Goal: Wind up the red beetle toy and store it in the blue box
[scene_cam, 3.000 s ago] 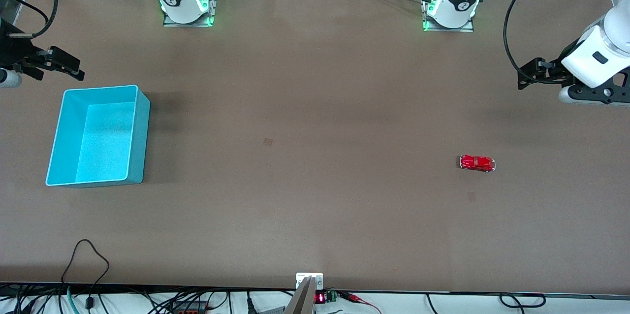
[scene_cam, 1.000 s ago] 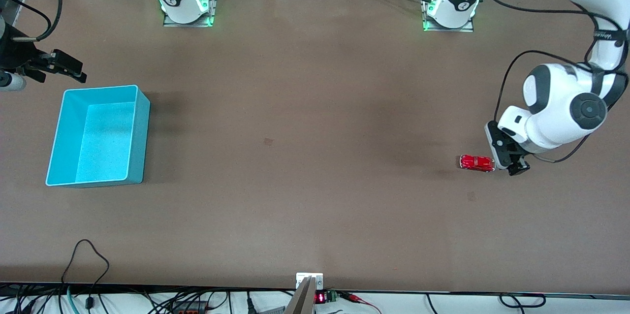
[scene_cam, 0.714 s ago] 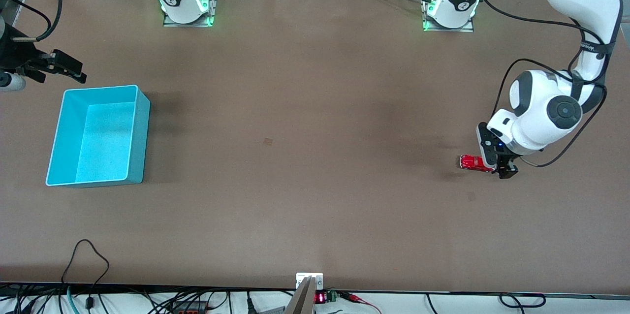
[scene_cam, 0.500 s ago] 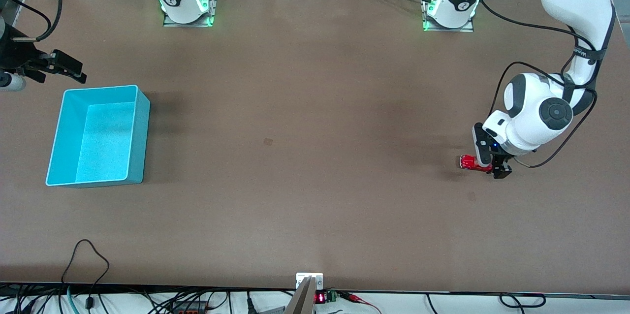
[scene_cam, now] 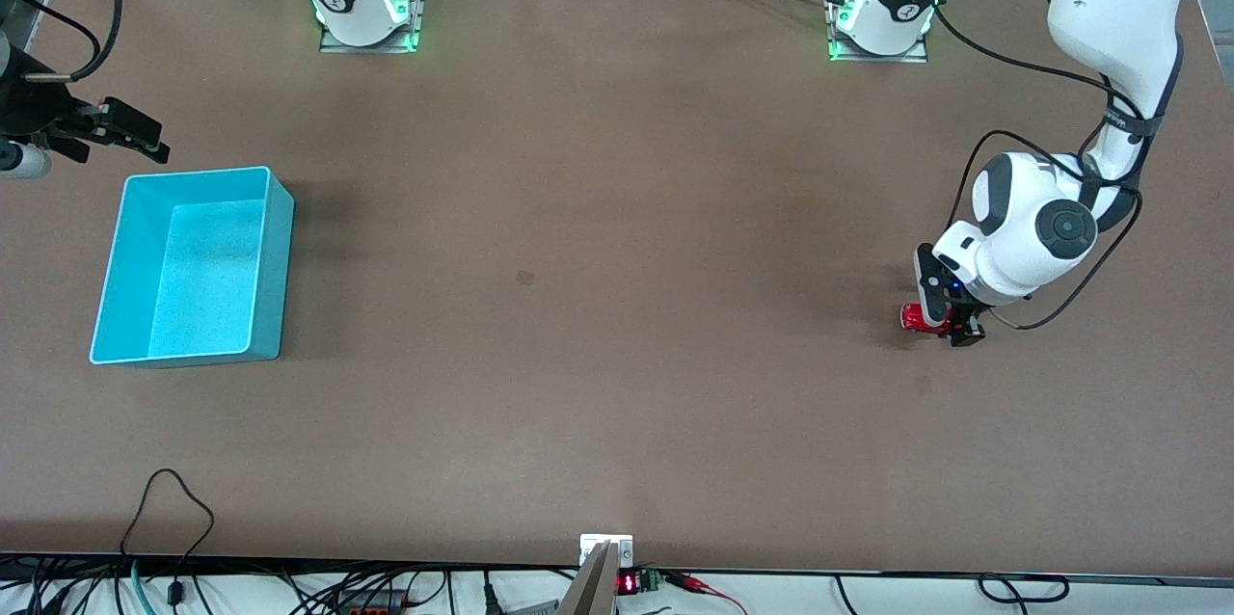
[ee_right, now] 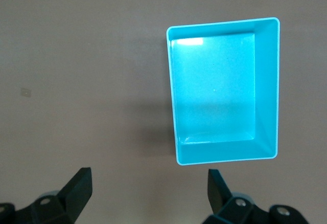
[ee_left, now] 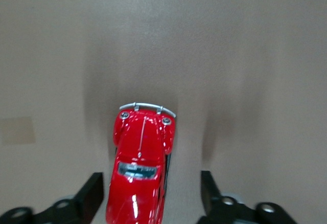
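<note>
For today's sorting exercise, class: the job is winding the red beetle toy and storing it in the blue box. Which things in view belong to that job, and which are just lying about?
Belongs to the job:
- red beetle toy, on the table
- blue box, empty
- left gripper, open, straddling the toy
- right gripper, open, waiting beside the box

Just lying about:
- cables along the table's near edge

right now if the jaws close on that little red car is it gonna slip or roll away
The red beetle toy sits on wheels, so a nudge along its length would probably roll it. Its glossy rounded body looks slippery. It looks rigid and light, and the left gripper straddles its sides, so squeezing should hold.
</note>
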Robot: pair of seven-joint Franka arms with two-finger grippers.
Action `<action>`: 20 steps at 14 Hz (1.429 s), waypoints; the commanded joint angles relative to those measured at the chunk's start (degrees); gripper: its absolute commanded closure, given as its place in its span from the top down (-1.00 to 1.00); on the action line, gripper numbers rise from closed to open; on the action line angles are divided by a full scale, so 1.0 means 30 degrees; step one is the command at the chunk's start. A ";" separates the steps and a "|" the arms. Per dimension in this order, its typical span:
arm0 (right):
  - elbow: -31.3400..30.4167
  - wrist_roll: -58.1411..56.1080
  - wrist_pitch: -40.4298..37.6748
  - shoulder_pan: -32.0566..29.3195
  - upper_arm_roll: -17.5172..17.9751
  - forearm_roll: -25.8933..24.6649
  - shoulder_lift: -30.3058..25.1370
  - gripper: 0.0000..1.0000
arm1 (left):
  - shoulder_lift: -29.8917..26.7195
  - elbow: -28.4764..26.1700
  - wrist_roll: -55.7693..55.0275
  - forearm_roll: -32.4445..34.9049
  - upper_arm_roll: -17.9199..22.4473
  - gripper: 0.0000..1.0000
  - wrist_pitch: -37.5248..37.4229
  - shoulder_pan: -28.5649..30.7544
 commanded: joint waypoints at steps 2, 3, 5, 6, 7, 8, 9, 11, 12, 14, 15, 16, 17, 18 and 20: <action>-0.0025 0.0237 0.0068 0.0027 0.0008 -0.0108 -0.0058 1.00 | 0.0059 0.0188 0.0346 0.0328 -0.0039 -0.86 0.0168 -0.0029; -0.0025 0.0237 0.0068 0.0027 0.0008 -0.0079 -0.0087 1.00 | 0.0088 0.0217 0.0317 0.0299 -0.0039 -0.87 0.0168 -0.0087; -0.0025 0.0208 0.0068 0.0027 0.0008 -0.0078 -0.0058 1.00 | 0.0117 0.0217 0.0287 0.0298 -0.0039 -0.88 0.0138 0.0058; -0.0025 0.0208 0.0068 0.0027 0.0008 -0.0078 -0.0058 1.00 | 0.0349 0.0246 0.0316 0.0298 -0.0039 -0.88 0.0138 0.0146; -0.0025 0.0208 0.0068 0.0027 0.0008 -0.0078 -0.0058 1.00 | 0.0439 0.0334 0.0374 0.0298 -0.0010 -0.88 0.0080 0.0292; -0.0025 0.0208 0.0068 0.0056 0.0008 -0.0078 0.0029 1.00 | 0.0555 0.0509 0.0433 0.0298 0.0019 -0.87 0.0022 0.0787; -0.0025 0.0208 0.0068 0.0056 0.0008 -0.0078 0.0030 1.00 | 0.0702 0.0684 0.0869 0.0298 0.0019 -0.86 -0.0066 0.1430; -0.0025 0.0237 0.0068 0.0056 0.0008 -0.0078 0.0059 1.00 | 0.1315 0.1152 0.2565 0.0298 -0.0010 -0.86 -0.0067 0.2690; -0.0025 0.0208 0.0068 0.0056 0.0008 -0.0078 0.0059 1.00 | 0.1550 0.1329 0.2920 0.0298 -0.0010 -0.86 -0.0038 0.3334; -0.0025 0.0208 0.0068 0.0056 0.0008 -0.0078 0.0059 1.00 | 0.1756 0.1739 0.3942 0.0298 0.0019 -0.86 -0.0067 0.3836; -0.0025 0.0208 0.0068 0.0056 0.0008 -0.0078 0.0059 1.00 | 0.1874 0.2002 0.4703 0.0298 0.0019 -0.86 -0.0038 0.4215; -0.0025 0.0237 0.0068 0.0056 0.0008 -0.0078 0.0059 1.00 | 0.2049 0.2207 0.5262 0.0298 0.0019 -0.86 -0.0037 0.4451; -0.0025 0.0208 0.0068 0.0056 0.0008 -0.0078 0.0059 1.00 | 0.2167 0.2296 0.5471 0.0298 0.0019 -0.86 -0.0037 0.4570; -0.0025 0.0208 0.0068 0.0056 0.0008 -0.0078 0.0059 1.00 | 0.2168 0.2297 0.5589 0.0298 0.0019 -0.85 -0.0037 0.4745; -0.0025 0.0208 0.0068 0.0056 0.0008 -0.0078 0.0059 1.00 | 0.2197 0.2297 0.5619 0.0298 0.0019 -0.78 -0.0008 0.4776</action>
